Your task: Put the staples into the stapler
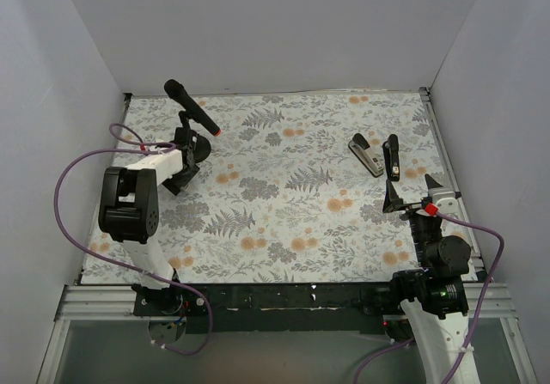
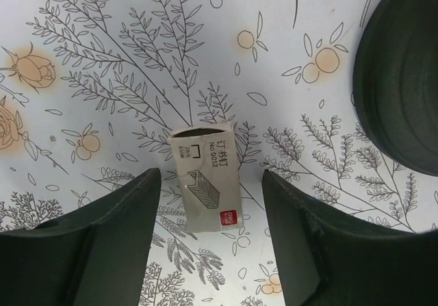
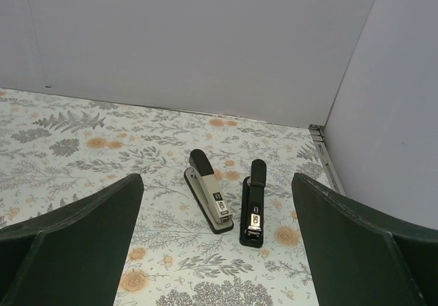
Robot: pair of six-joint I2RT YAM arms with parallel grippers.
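Note:
A small whitish-tan staple box [image 2: 205,179] with a printed staple drawing and a red logo lies flat on the floral mat. My left gripper [image 2: 211,176] is open, and the box lies between and below its fingers, untouched. In the top view the left gripper [image 1: 184,174] hides the box. No loose staple block shows. Two closed staplers lie side by side at the far right: a silver-grey one with a black end [image 3: 210,200] [image 1: 367,155] and an all-black one [image 3: 253,202] [image 1: 393,157]. My right gripper [image 3: 216,179] [image 1: 412,192] is open and empty, short of both.
A black microphone [image 1: 191,106] leans on a round black stand [image 1: 196,148] right beside my left gripper; the stand's base shows in the left wrist view [image 2: 404,73]. White walls close the mat on three sides. A metal rail [image 1: 447,156] runs along the right edge.

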